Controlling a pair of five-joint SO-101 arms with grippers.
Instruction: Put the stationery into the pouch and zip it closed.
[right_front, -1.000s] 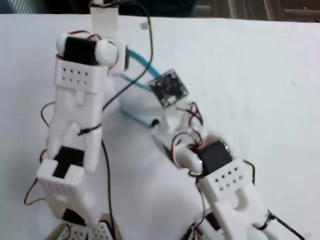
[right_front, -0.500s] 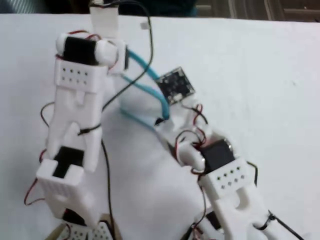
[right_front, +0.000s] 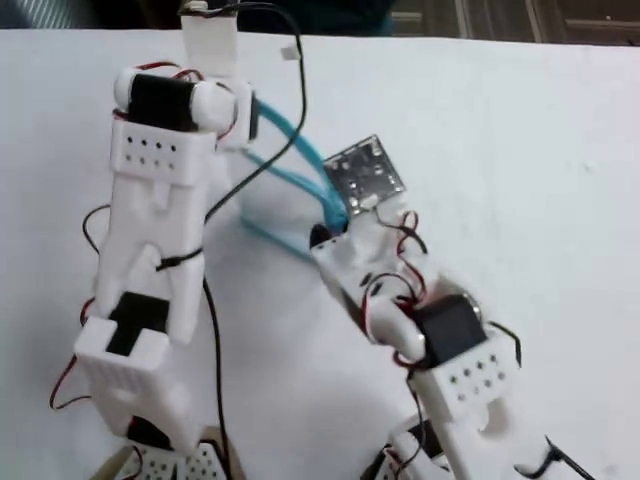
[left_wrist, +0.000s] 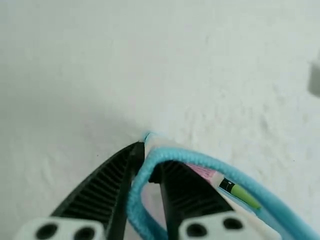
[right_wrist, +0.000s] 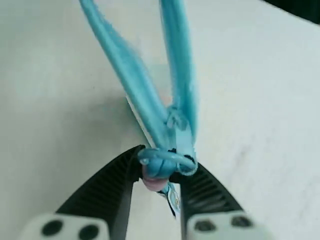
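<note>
White table (right_front: 520, 150), translucent pouch (right_wrist: 176, 50) with light-blue edging

Left gripper (left_wrist: 147, 170) and right gripper (right_wrist: 157, 172) both pinched shut, near each other, right arm angled toward the left one

the bench (right_front: 540, 150) is plain matte white and takes up nearly the whole high view, evenly lit with only soft shadows. up close the surface looks faintly speckled. past its far edge there's a dark strip (right_front: 330, 14), some brown wood-looking stuff (right_front: 570, 20) toward one end, and a grey ribbed thing (right_front: 40, 12) in the opposite corner.
</note>
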